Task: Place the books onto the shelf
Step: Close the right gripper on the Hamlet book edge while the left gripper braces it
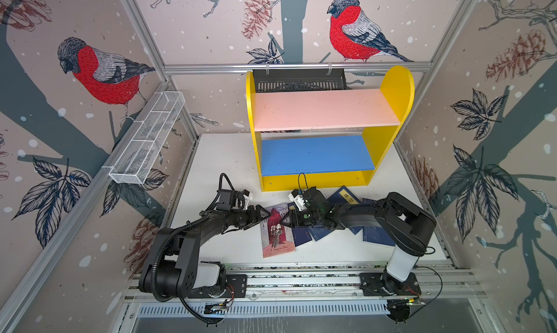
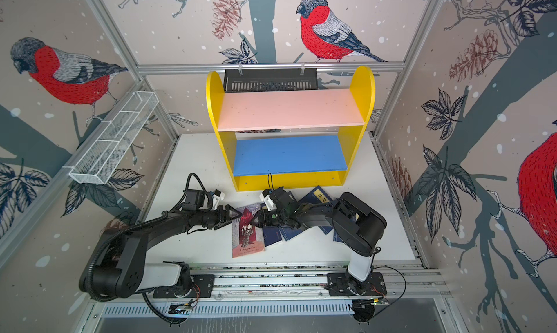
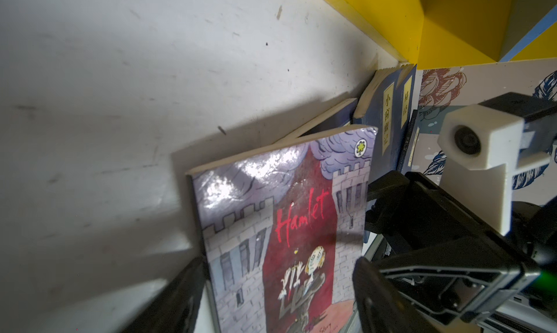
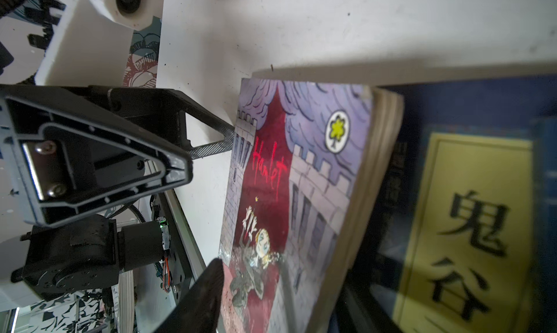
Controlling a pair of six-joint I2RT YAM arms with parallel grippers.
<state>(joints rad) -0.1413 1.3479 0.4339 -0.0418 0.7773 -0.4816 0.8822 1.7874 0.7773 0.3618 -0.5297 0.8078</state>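
Paperback Hamlet [image 1: 277, 236] lies on the table [image 1: 217, 171] between the left pincer [image 1: 266, 215], wide astride its edge, seemingly to grasp it, and the right pincer [image 1: 285, 223], whose opening I cannot tell; the shelf [image 1: 313, 182] beyond both is bare.

Hamlet cover [image 3: 271, 226]: glossy paper, glare patches
navy books [image 3: 388, 114]: matt covers, yellowed page edges
shelf [image 1: 313, 182]: smooth painted board
table [image 1: 217, 171]: matt white, scuffed
basket [image 1: 144, 141]: white metal mesh

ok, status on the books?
Left gripper open at Hamlet book edge. Right gripper over its cover, jaws unclear. Books all on table, shelf bare. Nothing blocking.
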